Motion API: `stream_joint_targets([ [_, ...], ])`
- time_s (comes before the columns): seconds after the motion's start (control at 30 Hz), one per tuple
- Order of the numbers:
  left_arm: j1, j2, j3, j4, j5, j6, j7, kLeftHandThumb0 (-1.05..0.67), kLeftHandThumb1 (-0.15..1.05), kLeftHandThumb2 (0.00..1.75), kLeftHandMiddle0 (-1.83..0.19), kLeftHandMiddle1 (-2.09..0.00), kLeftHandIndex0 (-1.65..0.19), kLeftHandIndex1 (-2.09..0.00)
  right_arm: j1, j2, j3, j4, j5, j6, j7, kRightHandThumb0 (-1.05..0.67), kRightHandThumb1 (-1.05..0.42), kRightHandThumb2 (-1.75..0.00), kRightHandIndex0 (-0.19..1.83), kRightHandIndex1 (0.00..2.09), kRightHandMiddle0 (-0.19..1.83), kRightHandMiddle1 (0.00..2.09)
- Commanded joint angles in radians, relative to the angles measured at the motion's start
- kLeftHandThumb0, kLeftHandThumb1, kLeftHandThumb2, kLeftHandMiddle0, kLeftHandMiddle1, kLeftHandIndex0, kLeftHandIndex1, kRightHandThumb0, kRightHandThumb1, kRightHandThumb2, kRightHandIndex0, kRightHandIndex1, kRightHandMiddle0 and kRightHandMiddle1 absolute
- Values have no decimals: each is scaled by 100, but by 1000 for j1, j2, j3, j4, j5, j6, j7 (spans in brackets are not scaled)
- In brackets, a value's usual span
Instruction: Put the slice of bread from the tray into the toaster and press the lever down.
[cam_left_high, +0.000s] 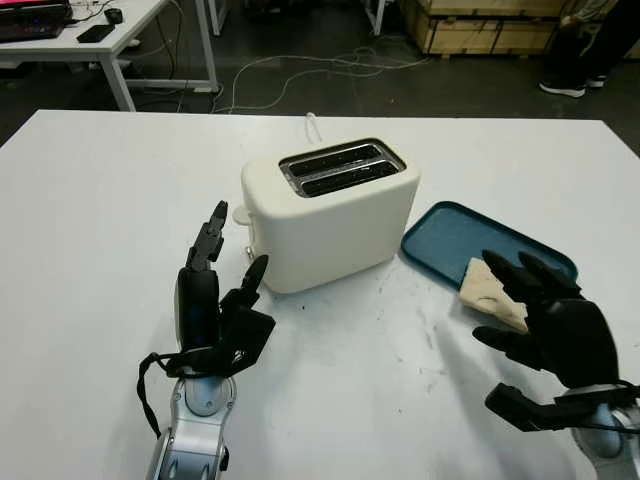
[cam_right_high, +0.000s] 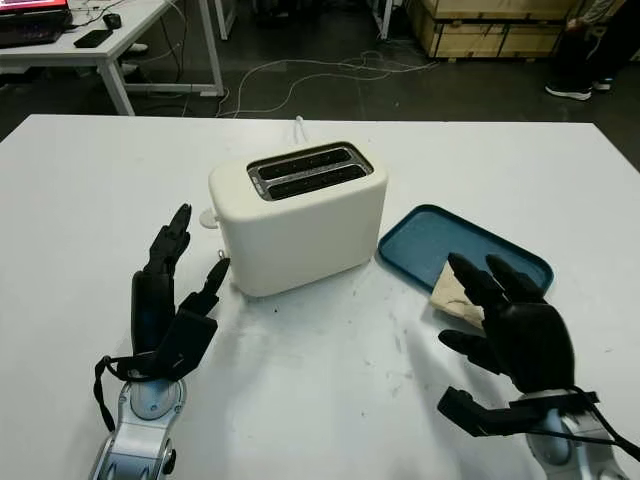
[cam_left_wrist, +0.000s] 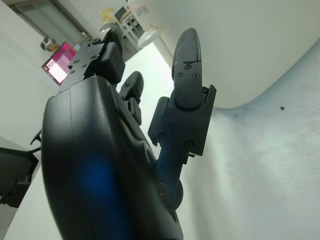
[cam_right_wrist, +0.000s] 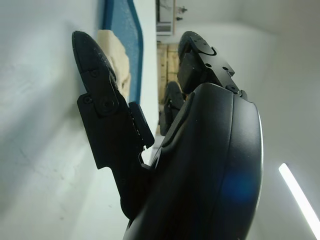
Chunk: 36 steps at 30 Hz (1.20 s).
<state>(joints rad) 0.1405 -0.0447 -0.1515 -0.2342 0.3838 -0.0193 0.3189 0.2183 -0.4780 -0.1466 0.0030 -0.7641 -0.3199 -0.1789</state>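
Note:
A cream two-slot toaster (cam_left_high: 330, 215) stands mid-table, its lever knob (cam_left_high: 243, 213) on the left end. A pale slice of bread (cam_left_high: 488, 295) lies on the near edge of a blue tray (cam_left_high: 455, 240) right of the toaster. My right hand (cam_left_high: 545, 320) is open just in front of the bread, fingers reaching over its near side; the bread (cam_right_wrist: 117, 57) lies beyond the thumb in the right wrist view. Left of the toaster, my left hand (cam_left_high: 222, 285) is open and held upright, close to the toaster's left end (cam_left_wrist: 240, 45).
The white table (cam_left_high: 100, 220) has bare room on the left and in front. A white cord (cam_left_high: 312, 125) runs off behind the toaster. Beyond the table are a desk (cam_left_high: 90, 45), floor cables and a person's feet (cam_left_high: 570, 85) at the far right.

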Motion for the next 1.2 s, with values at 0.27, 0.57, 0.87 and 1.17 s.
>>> stream_joint_targets([
  [0.27, 5, -8, -11, -1, 9, -37, 8, -50, 92, 35, -11, -52, -28, 0, -91, -26, 63, 210, -9, 22, -159, -57, -83, 0, 27, 2, 32, 1],
  [0.57, 6, -5, -8, 3, -3, -51, -1, -49, 92, 33, -8, -54, -26, 0, -127, -82, 159, 271, -163, 145, -326, -54, -85, -1, 32, 2, 36, 2],
  [0.87, 6, -3, -13, 15, 12, -71, 11, -50, 92, 32, -8, -57, -28, -1, -118, -126, 225, 197, -252, 295, -311, -52, -90, -1, 40, 4, 44, 3],
  [1.17, 10, -6, -17, 11, 14, -76, 14, -49, 92, 31, -7, -60, -27, 0, -115, -165, 253, 173, -225, 294, -264, -43, -92, -3, 77, 8, 68, 5],
])
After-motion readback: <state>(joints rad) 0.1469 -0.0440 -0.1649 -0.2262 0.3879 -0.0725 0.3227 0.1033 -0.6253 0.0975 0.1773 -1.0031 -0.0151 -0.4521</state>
